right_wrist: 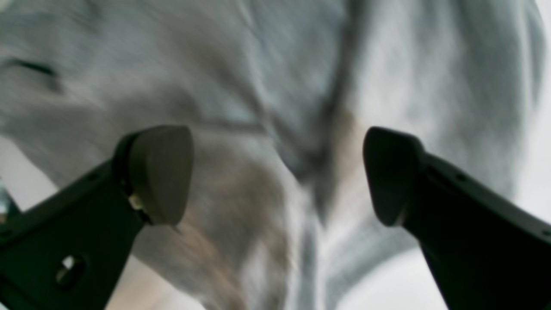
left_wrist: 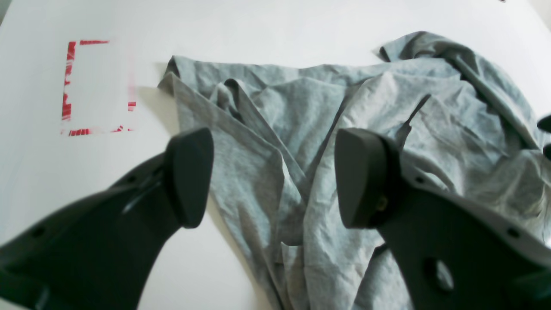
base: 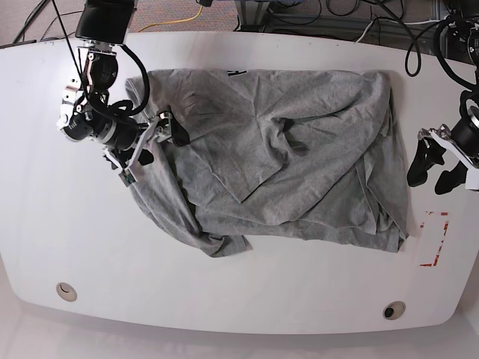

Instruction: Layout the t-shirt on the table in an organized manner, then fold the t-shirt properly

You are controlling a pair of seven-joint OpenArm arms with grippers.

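Base view gives you the t-shirt [base: 284, 164] as a broad, rumpled heather-grey sheet of soft cotton spread across the middle of the table [base: 239, 299], its lower edge bunched into a thick fold and its far-side hem doubled over. A sliver of black print peeks out at its top edge. The tabletop is glossy white with rounded corners, and you can see two round holes [base: 66, 291] near the front edge and a broken red outline mark [base: 435, 239] just beside the shirt's corner.

Your right gripper [base: 150, 140] sits over the shirt's crumpled side edge with its jaws spread wide. The right wrist view shows blurred grey cloth filling the gap beneath them, with nothing pinched.

Your left gripper [base: 432, 170] hangs above bare table, apart from the shirt, with the jaws parted and nothing between them. From the left wrist view, deep creases and overlapping folds of fabric [left_wrist: 327, 129] lie ahead of its dark, rounded pads [left_wrist: 189, 176], with the red mark off to one side.

Cables and a patterned floor lie beyond the table's far edge.
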